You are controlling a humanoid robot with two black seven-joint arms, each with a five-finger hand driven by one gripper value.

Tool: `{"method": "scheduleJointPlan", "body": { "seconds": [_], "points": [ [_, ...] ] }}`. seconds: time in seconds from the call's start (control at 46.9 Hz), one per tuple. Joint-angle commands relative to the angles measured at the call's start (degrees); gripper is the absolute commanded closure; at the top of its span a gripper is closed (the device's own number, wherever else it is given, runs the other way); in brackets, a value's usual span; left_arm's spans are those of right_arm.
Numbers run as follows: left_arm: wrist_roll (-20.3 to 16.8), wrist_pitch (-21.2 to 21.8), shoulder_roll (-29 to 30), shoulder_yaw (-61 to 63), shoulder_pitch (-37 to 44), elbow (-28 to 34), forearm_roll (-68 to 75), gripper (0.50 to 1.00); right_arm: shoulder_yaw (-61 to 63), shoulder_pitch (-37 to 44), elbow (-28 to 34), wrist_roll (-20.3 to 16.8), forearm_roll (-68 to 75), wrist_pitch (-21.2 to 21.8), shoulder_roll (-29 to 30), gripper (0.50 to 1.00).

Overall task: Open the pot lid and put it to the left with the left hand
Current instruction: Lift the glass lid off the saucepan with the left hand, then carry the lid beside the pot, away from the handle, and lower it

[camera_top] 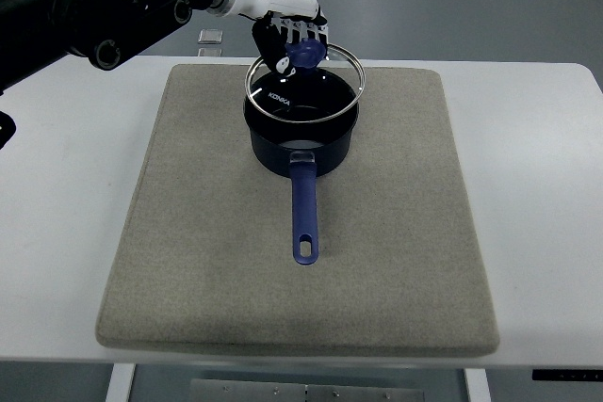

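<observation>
I lose the left arm [104,7] off the top and left edges, upper left of frame. The left hand [287,35] covers part of the lid knob [305,54], so I can't see finger contact clearly. The table [57,185] is cut by left and right edges. The small grey object [211,38] at top centre is too small to identify.

Left arm reaches in from the far left, its hand [294,33] at the far side, fingers curled in a grasp.
</observation>
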Motion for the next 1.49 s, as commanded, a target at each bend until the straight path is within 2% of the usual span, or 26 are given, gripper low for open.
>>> {"method": "scheduleJointPlan", "body": {
  "seconds": [0.0, 0.384, 0.618, 0.874, 1.045, 1.28, 1.322, 1.45, 1.472],
  "points": [
    [0.02, -0.01, 1.43, 0.27, 0.07, 0.01, 0.34, 0.975, 0.0, -0.01, 0.0, 0.0, -0.06, 0.01, 0.0, 0.583],
    [-0.95, -0.01, 10.21, 2.03, 0.25, -2.63, 0.51, 0.975, 0.0, -0.01, 0.0, 0.0, -0.06, 0.01, 0.0, 0.583],
    [-3.06, 0.25, 14.7, 2.73, 1.83, -2.98, 2.7, 0.975, 0.0, -0.01, 0.0, 0.0, 0.02, 0.01, 0.0, 0.583],
    [-3.32, 1.04, 15.4, 3.17, 6.4, -2.36, 4.2, 0.977, 0.0, -0.01, 0.0, 0.0, 0.02, 0.01, 0.0, 0.583],
    [-3.32, 5.35, 15.32, 3.17, 9.04, -2.36, 4.64, 0.969, 0.0, -0.01, 0.0, 0.0, 0.02, 0.01, 0.0, 0.583],
    [-3.24, 6.05, 14.79, 3.7, 10.88, -1.75, 4.64, 0.958, 0.0, -0.01, 0.0, 0.0, -0.06, 0.01, 0.0, 0.583],
    [-3.24, 6.32, 14.7, 3.7, 11.23, -1.22, 4.64, 0.935, 0.0, -0.01, 0.0, 0.0, -0.06, 0.01, 0.0, 0.583],
    [-3.24, 7.9, 14.18, 3.7, 12.2, -0.6, 4.64, 0.815, 0.0, -0.01, 0.0, 0.0, -0.06, 0.01, 0.0, 0.583],
    [-3.24, 7.99, 14.17, 3.7, 12.37, -0.6, 4.64, 0.778, 0.0, -0.01, 0.0, 0.0, 0.02, 0.01, 0.0, 0.583]
  ]
}}
